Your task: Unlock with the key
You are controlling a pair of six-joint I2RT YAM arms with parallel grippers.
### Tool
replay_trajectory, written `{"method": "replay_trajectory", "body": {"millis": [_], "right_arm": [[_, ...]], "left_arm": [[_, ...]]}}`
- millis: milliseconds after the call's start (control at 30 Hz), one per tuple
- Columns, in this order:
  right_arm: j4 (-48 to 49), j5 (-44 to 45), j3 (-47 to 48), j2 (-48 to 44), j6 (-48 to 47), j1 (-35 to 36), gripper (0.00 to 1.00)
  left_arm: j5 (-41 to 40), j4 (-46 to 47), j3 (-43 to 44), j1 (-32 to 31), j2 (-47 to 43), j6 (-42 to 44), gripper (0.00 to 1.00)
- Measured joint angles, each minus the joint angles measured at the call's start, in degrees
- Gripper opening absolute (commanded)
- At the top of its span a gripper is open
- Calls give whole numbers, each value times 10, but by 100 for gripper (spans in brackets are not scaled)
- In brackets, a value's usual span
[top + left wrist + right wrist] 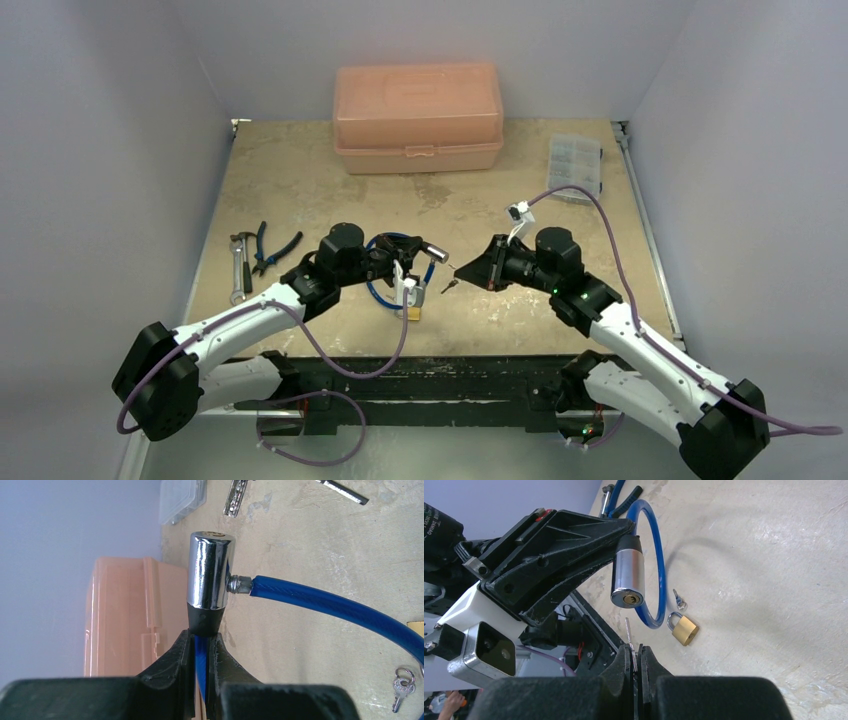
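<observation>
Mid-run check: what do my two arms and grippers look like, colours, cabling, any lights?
Both arms match: white link shells with black joint housings. The left arm and right arm each trail a loose purple cable. The left gripper and right gripper are matte black with wedge-shaped fingers. Small green lights glow on the right arm.
</observation>
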Motion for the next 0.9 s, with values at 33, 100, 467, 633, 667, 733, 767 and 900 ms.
{"method": "replay_trajectory", "body": {"millis": [33,100,467,633,667,733,767,900], "right_arm": [[2,0,0,1,0,0,0],[7,0,0,3,0,0,0],[16,1,0,17,0,0,0],[17,1,0,22,0,0,0],[17,1,0,22,0,0,0],[17,1,0,22,0,0,0],[17,2,0,22,0,0,0],[17,2,0,22,0,-2,0]], "left_arm": [[0,0,0,0,0,0,0],[0,0,0,0,0,0,0],[0,0,-1,0,0,0,0],[0,0,-2,0,-1,-9,0],[0,0,-2,0,-1,-10,0],[0,0,-2,0,-1,-9,0],[0,0,-2,0,-1,-8,0],[0,0,-3,0,-1,-7,0]]}}
